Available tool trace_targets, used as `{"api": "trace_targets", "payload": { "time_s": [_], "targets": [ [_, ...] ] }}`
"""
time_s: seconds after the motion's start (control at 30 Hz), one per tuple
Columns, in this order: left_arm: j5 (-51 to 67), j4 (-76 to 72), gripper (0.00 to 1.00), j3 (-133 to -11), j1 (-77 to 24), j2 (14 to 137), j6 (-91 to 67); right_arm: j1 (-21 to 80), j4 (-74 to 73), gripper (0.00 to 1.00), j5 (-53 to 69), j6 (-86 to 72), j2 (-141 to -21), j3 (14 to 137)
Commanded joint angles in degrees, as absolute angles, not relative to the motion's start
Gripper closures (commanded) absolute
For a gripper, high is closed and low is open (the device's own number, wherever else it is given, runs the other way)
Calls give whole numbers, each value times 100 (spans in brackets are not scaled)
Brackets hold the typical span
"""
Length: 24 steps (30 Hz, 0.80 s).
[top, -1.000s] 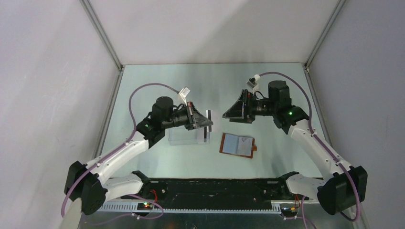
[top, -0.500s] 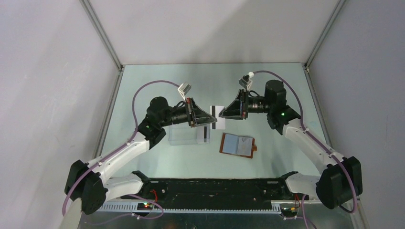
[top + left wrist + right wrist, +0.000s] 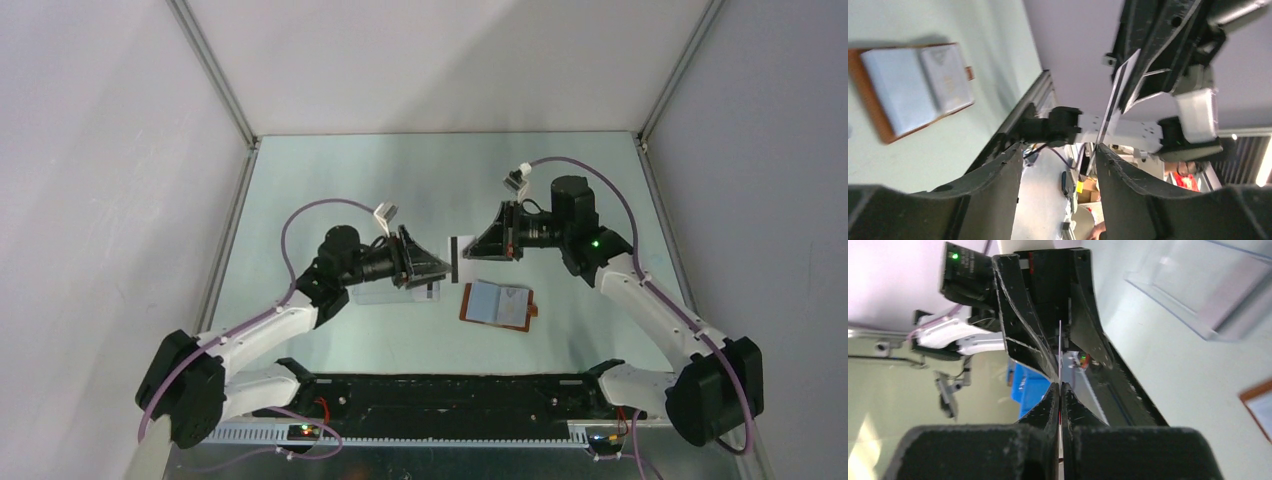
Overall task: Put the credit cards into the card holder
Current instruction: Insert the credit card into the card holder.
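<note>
The pale green worktop (image 3: pixel 400 180) carries two things near its middle. A brown wallet (image 3: pixel 497 304) lies open and flat, pale pockets facing up, its snap tab pointing right. To its left, apart from it, sits a clear plastic tray (image 3: pixel 385 293), with a dark-striped card (image 3: pixel 430 291) at the tray's right end.

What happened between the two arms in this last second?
The card changed hands: the left gripper, which had carried it toward the middle, let go and now stands open, while the right gripper came in and shut on it. The brown wallet stayed open on the table, unmoved.
</note>
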<state>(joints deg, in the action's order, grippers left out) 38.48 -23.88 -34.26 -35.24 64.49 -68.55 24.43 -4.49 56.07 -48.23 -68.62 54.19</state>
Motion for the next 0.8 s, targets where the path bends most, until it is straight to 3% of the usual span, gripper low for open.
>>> {"api": "trace_targets", "payload": {
  "time_s": [0.0, 0.13, 0.23, 0.33, 0.47, 0.77],
  "targets": [
    [3142, -2200, 41, -3015, -3591, 6394, -6595, 2352, -2079, 100, 4463, -3342, -6472, 5137],
    [2378, -1200, 49, -3274, -3905, 6726, -6046, 1710, -1668, 100, 4243, -3450, -6111, 4052],
    [1893, -433, 61, -3768, -4269, 7216, -5601, 1259, -1210, 100, 4163, -3449, -6049, 3246],
    [1439, 264, 66, -4351, -4673, 7680, -5406, 949, -960, 100, 4219, -3311, -6247, 2964],
    [1211, 768, 82, -5020, -4945, 8411, -5172, 898, -517, 100, 4113, -3335, -6413, 2699],
    [1137, 996, 90, -5309, -4992, 9511, -5183, 765, 369, 100, 3831, -3290, -7112, 2501]
  ]
}}
